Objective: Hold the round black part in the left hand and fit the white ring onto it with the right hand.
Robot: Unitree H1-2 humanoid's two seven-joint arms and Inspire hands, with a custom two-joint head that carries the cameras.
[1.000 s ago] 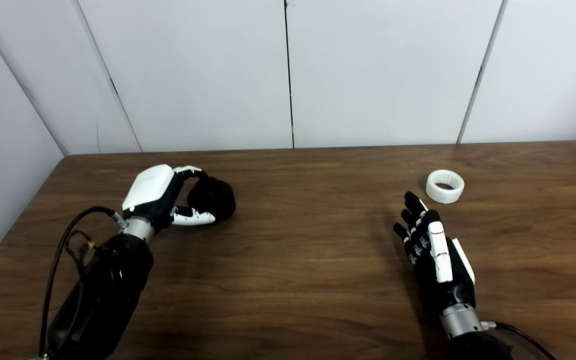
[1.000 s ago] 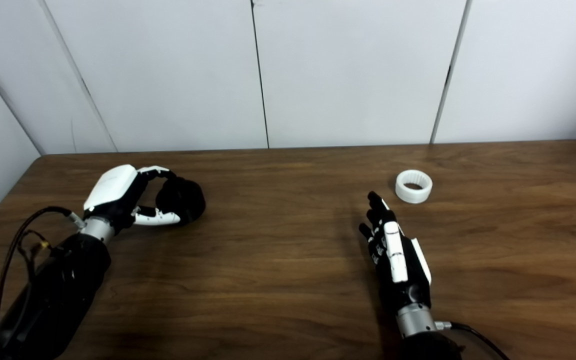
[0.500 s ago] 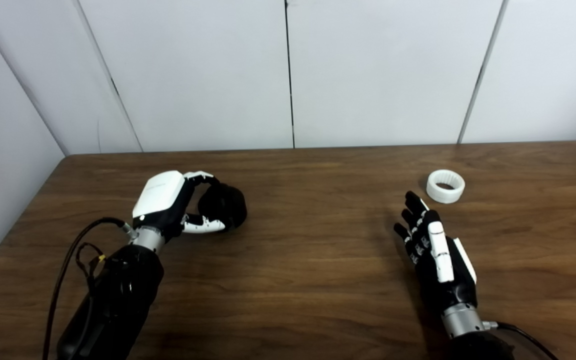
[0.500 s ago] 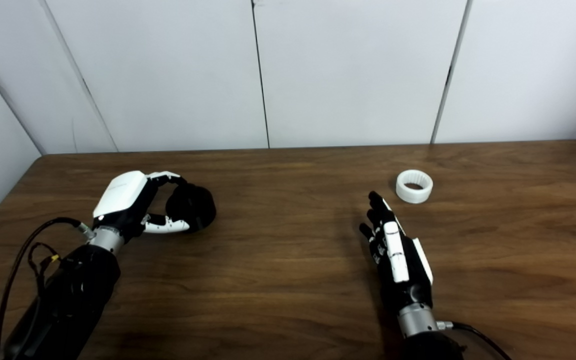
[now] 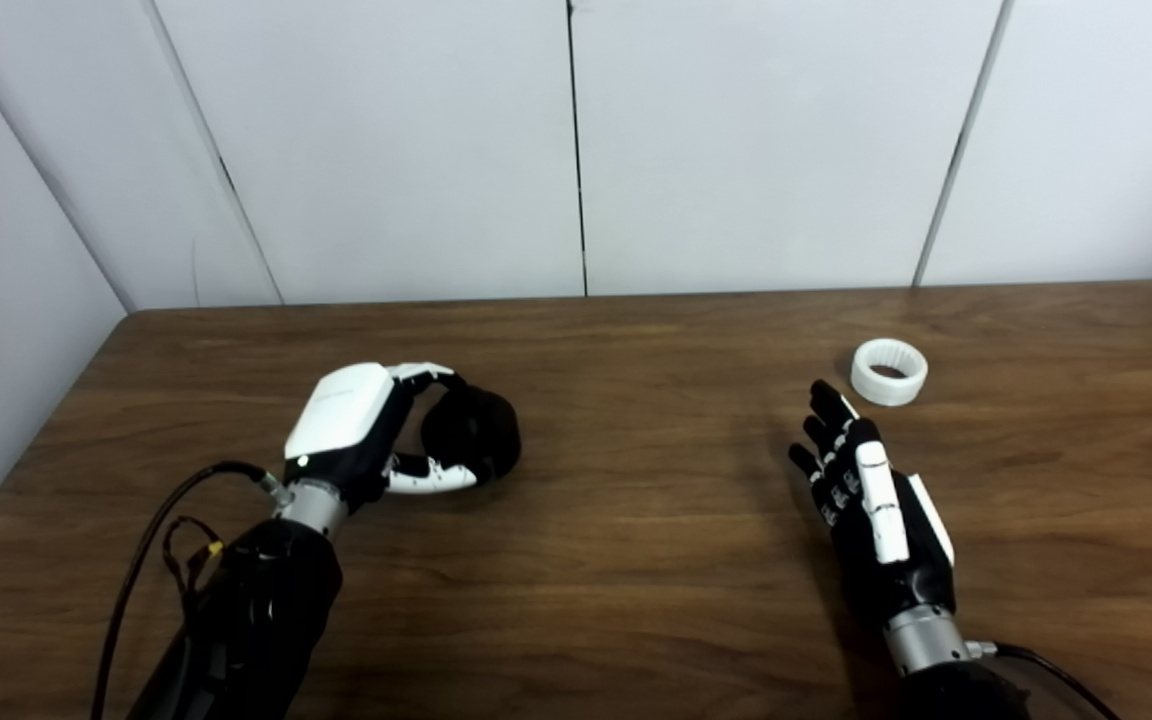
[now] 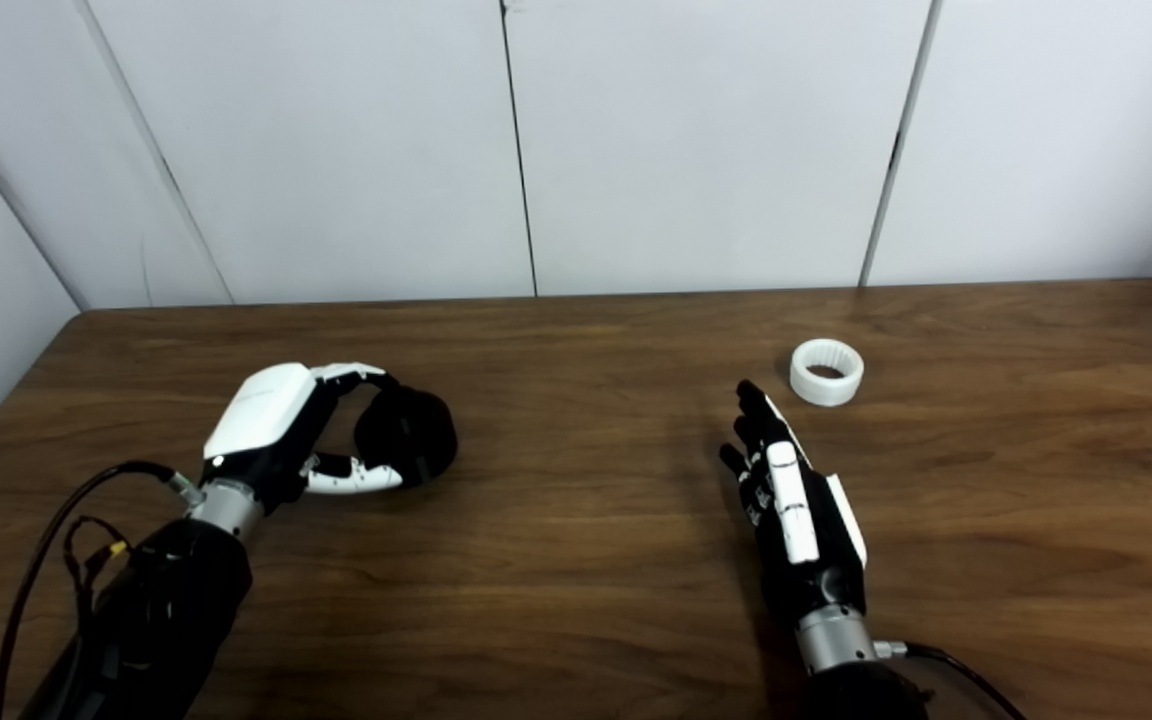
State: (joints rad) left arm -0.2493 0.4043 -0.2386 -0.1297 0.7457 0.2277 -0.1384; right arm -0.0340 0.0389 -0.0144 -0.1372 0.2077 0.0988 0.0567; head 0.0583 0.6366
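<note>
Dark brown wood grain covers the table (image 5: 636, 560), whose far edge runs along the white panelled wall (image 5: 576, 150) and whose left edge slants down past the left arm. Near the left side, the left hand (image 5: 356, 435) is clamped around the round black part (image 5: 476, 440), fingers curled over its top and thumb under it, with the part at or just above the tabletop; which of the 2 I cannot tell. Toward the right, the right hand (image 5: 871, 500) holds nothing, its fingers straight and slightly apart, pointing toward the white ring (image 5: 890, 371). That ring lies flat on the wood just beyond the fingertips, not touched, well short of the far edge. Between the 2 hands the wood is a wide open stretch. Compared with 1 second ago, the left hand and black part have shifted rightward and nearer the camera, toward the middle, while the right hand and ring sit where they were.
</note>
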